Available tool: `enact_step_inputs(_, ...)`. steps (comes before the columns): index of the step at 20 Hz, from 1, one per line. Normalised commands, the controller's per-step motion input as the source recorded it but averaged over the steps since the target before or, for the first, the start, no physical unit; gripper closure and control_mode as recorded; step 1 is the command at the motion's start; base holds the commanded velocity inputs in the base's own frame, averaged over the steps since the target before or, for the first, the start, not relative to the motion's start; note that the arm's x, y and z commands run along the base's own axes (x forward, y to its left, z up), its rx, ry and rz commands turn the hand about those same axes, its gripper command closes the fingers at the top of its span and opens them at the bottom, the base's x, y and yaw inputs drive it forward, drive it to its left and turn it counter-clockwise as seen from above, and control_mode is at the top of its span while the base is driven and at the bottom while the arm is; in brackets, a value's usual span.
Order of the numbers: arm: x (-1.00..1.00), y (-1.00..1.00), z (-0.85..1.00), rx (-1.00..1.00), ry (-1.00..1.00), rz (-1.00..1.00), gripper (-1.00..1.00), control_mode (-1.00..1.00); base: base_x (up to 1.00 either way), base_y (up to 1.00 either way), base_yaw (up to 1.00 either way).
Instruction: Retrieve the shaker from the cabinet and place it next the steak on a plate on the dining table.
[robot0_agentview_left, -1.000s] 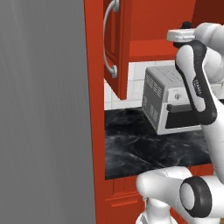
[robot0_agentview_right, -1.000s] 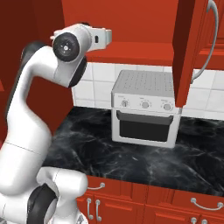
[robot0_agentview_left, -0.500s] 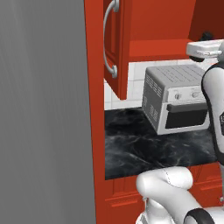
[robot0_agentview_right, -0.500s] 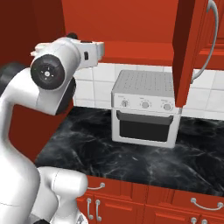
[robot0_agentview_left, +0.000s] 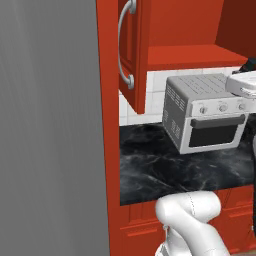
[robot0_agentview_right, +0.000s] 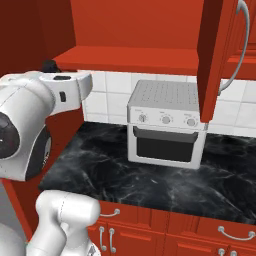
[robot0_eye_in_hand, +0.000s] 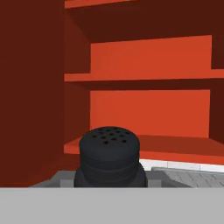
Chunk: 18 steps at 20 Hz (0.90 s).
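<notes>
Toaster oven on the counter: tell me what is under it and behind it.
The toaster oven stands on the black marble counter, with white wall tiles behind it. Its body hides the counter beneath and the wall directly behind.

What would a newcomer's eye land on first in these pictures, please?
Probably the black shaker, close up at the bottom of the hand view, gripped in the shut pincer with the red cabinet shelves behind it. Next, the silver toaster oven on the black marble counter, beside the open cabinet door with its curved handle.
</notes>
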Motion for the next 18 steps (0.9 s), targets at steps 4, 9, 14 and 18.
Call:
enact_step_inputs(4,-0.75,0.34,0.00,0.00,-0.03,0.01,1.00,1.00,-0.25,0.10,0.01)
enact_step_inputs(9,0.00,0.00,0.00,0.00,0.00,0.00,1.00,1.00,-1.00,0.16,0.01)
enact_step_inputs(14,0.00,0.00,0.00,0.00,0.00,0.00,1.00,1.00,-0.66,-0.41,-0.44)
enact_step_inputs(18,0.00,0.00,0.00,0.00,0.00,0.00,1.00,1.00,0.00,0.00,-0.99)
